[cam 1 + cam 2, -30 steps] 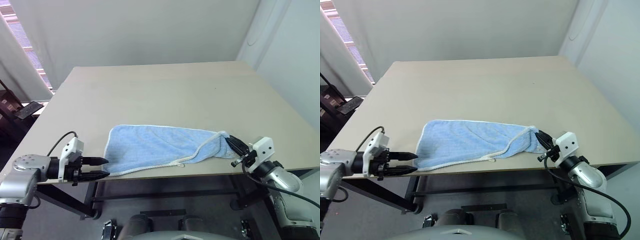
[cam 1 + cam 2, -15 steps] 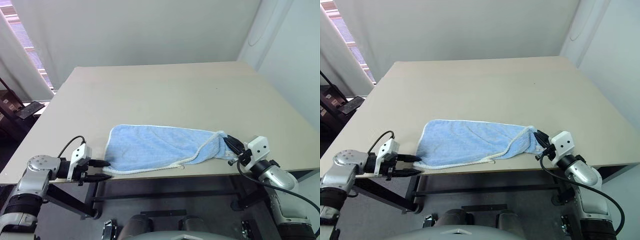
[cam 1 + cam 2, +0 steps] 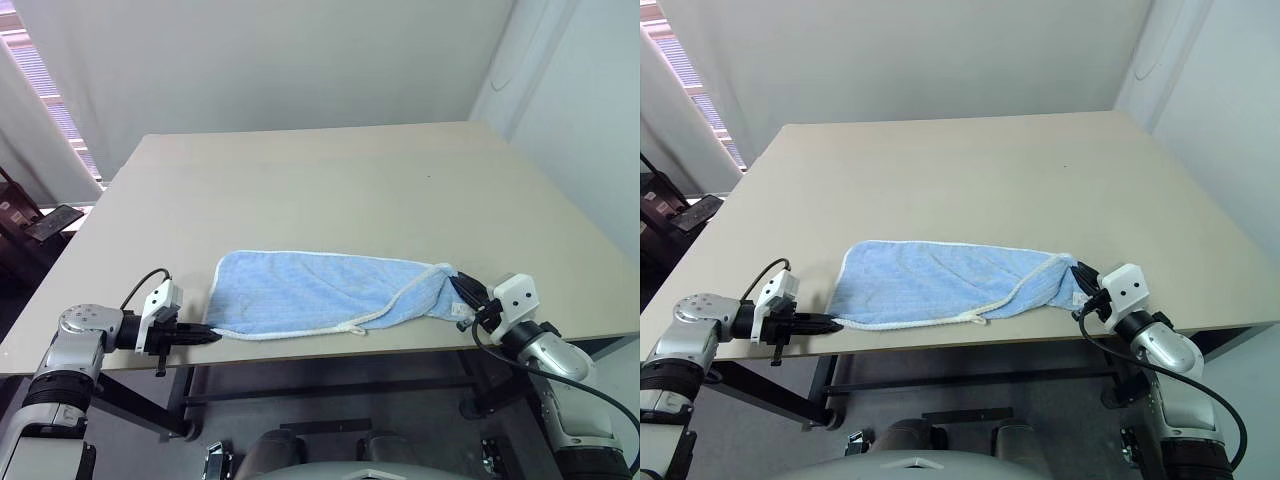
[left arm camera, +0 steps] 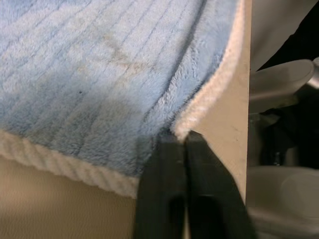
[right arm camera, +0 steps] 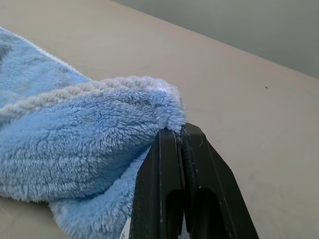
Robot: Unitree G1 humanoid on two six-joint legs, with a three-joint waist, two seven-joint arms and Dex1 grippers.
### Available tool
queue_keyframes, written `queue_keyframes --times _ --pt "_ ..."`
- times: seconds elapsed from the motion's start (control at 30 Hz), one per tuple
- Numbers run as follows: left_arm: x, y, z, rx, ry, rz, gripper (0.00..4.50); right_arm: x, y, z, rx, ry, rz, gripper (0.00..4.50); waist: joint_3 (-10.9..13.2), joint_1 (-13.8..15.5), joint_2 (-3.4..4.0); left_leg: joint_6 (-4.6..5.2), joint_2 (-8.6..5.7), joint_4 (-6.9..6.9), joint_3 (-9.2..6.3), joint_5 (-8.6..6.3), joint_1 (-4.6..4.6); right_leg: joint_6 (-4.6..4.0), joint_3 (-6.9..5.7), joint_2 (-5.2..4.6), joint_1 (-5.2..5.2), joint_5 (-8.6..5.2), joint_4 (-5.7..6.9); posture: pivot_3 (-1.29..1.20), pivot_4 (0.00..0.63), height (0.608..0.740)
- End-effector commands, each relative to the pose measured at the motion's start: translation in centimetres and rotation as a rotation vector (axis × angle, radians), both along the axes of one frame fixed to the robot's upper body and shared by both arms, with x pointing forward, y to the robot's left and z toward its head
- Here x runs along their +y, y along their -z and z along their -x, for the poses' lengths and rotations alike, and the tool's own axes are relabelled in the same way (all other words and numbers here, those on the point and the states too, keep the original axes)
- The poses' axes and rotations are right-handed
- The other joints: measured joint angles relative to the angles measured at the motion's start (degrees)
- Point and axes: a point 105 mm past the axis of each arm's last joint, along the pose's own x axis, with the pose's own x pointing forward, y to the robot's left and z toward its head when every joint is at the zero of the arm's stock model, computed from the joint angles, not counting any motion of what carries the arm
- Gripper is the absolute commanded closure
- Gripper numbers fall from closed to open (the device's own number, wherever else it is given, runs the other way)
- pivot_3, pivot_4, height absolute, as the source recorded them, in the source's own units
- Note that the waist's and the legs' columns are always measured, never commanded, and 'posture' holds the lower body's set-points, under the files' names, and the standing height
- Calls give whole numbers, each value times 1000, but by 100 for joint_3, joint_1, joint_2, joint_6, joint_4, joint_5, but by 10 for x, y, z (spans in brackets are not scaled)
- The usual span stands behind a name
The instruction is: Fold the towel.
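Towel (image 3: 320, 292) lies stretched sideways near the front edge of the table (image 3: 330, 180), a pale blue terry cloth with white stitched edging, wider at its left end and narrowing to a bunched tip at its right. Along its front a white-edged flap is folded over, and the edging curls into a small loop close to the table's edge. The left gripper (image 3: 205, 335) comes in from the left, level with the tabletop, its two black fingers pressed together on the towel's near-left corner; in the left wrist view the fingers (image 4: 199, 199) meet right where the white edging turns the corner, so the corner looks pinched between them, though how much cloth sits inside the closed tips is hard to see. The right gripper (image 3: 462, 293) reaches in from the right at the towel's narrow end, its fingers likewise clamped; the right wrist view shows the fingertips (image 5: 164, 164) closed on the fluffy rolled edge of the cloth, with a bit of white, perhaps the tag, just under them. Both ends of the towel are thus gripped while its middle rests flat on the table. Beyond the table's left side stands a dark stand (image 3: 55, 222) by a window (image 3: 45, 90).
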Motion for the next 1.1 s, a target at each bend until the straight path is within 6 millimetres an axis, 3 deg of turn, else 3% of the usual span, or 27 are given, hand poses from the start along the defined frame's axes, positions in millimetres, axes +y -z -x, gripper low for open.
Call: queue_keyframes --times 0.03,0.13,0.4,0.47,0.53,0.9,1.1 --pt "12 0 7 44 -26 3 4468 -4 -11 -3 -47 13 13 4500 0 -3 -2 0 0 -1 0 0 -1 1 0 0 0 0 0 0 0 736" --pt "15 -9 2 19 -61 37 4468 -8 -14 -2 -53 23 7 4500 1 5 -2 1 1 -4 0 0 -5 1 0 0 -5 -1 0 0 0 736" --pt "25 -72 -19 -82 -145 152 4468 -19 -27 8 -76 34 10 4500 11 24 -25 -3 0 0 -2 -2 -12 1 0 0 -8 -1 0 0 0 736" --pt "22 -96 -31 -119 -173 196 4468 -21 -31 11 -78 34 10 4500 14 41 -30 -3 0 1 -2 -2 -12 1 0 0 -7 -1 -1 0 0 736" --pt "16 -105 -40 -132 -173 204 4468 -21 -33 10 -80 32 7 4500 17 48 -39 -3 0 2 -2 -2 -13 1 -2 0 -8 -1 -1 0 0 736" --pt "-17 -93 -103 -139 -283 209 4468 -17 -32 -39 -118 101 -8 4500 20 18 -52 13 -2 3 -4 8 -11 25 -3 8 0 12 10 0 0 736" --pt "-18 -77 -113 -122 -339 178 4468 -20 -20 -55 -92 135 2 4500 19 16 -53 14 -7 4 -4 8 -63 43 -3 8 -55 23 20 0 0 736"
